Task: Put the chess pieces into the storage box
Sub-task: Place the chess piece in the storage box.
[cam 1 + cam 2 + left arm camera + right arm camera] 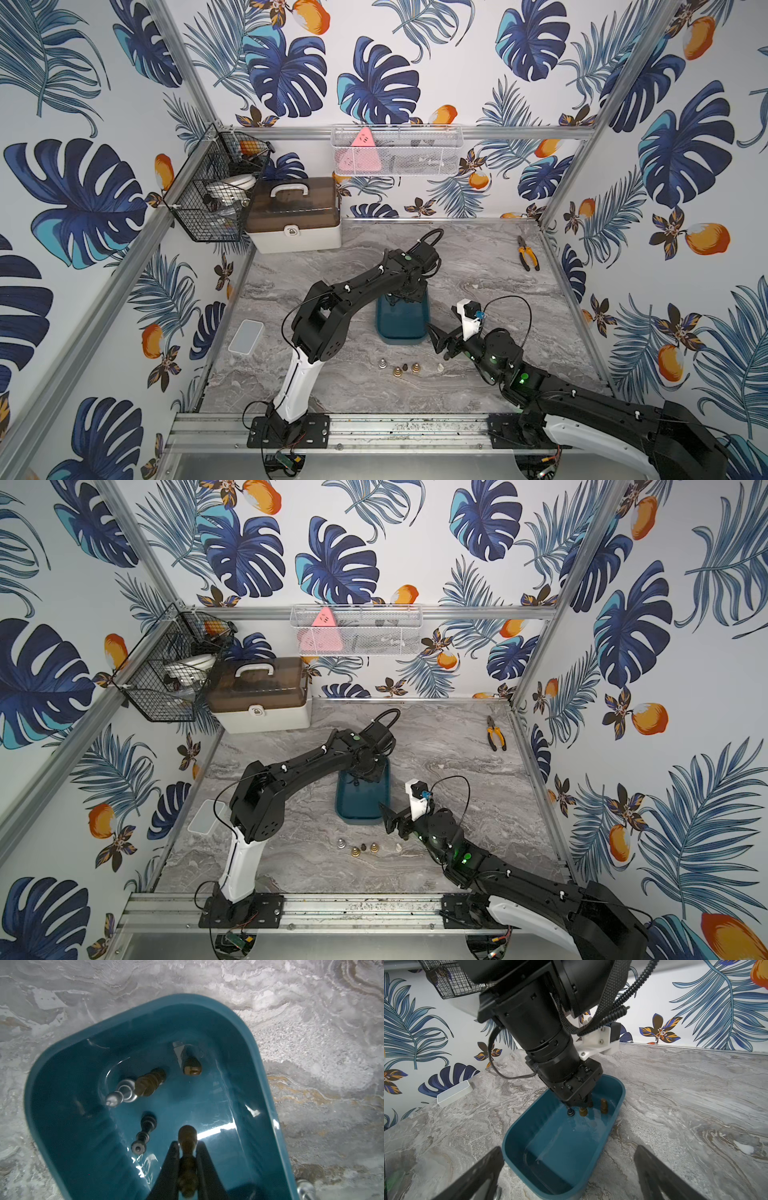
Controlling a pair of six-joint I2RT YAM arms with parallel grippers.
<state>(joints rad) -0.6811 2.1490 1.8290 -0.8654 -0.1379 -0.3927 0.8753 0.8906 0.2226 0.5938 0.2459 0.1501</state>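
The dark teal storage box (401, 330) (361, 810) sits mid-table. My left gripper (187, 1145) (397, 300) reaches down into it, shut on a brown chess piece (187, 1136). Inside the box (145, 1012) lie a silver piece (121, 1093), two brown pieces (149, 1084) (191, 1064) and a dark one (145, 1132). Several more chess pieces stand on the table in front of the box: silver (382, 364), two golden (399, 372) (415, 367), a dark one (405, 367) and a white one (440, 367). My right gripper (438, 343) (568, 1148) hangs open and empty by the box's near right corner (517, 1126).
A white case with a brown lid (293, 216) stands at the back left under a black wire basket (216, 187). A white mesh basket (395, 149) hangs on the back wall. Pliers (528, 252) lie at the back right. A small white tray (246, 336) lies at the left.
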